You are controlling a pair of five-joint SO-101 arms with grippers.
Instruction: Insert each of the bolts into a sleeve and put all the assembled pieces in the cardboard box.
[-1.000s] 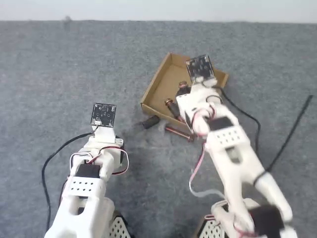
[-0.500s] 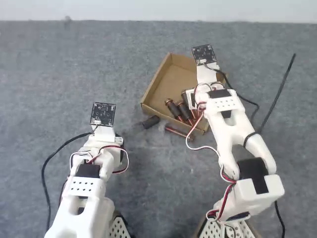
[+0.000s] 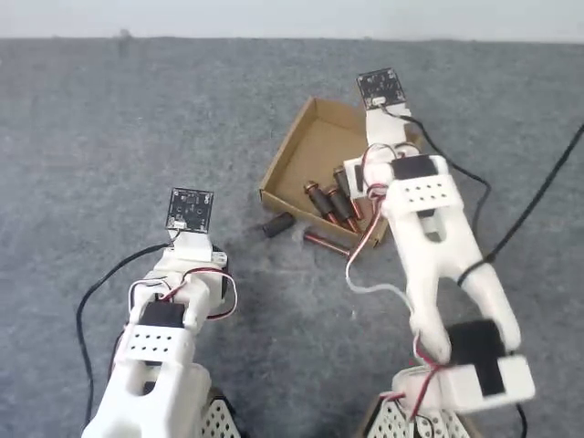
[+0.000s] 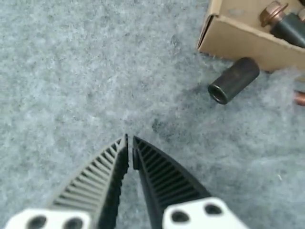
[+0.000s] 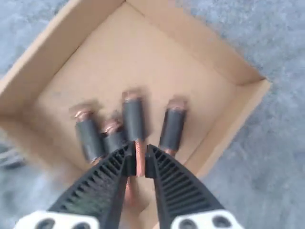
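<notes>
Grey carpet (image 3: 137,109): R gripper (image 5: 138,150) empty over cardboard box (image 5: 228,71); L gripper (image 4: 130,143) closed.

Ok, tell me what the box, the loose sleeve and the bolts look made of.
The box: brown cardboard, matte, with a raw cut edge. The loose sleeve: probably dark metal or hard plastic, dull black, with a hollow end. The bolts: metal, likely copper-plated, with a reddish shine.
</notes>
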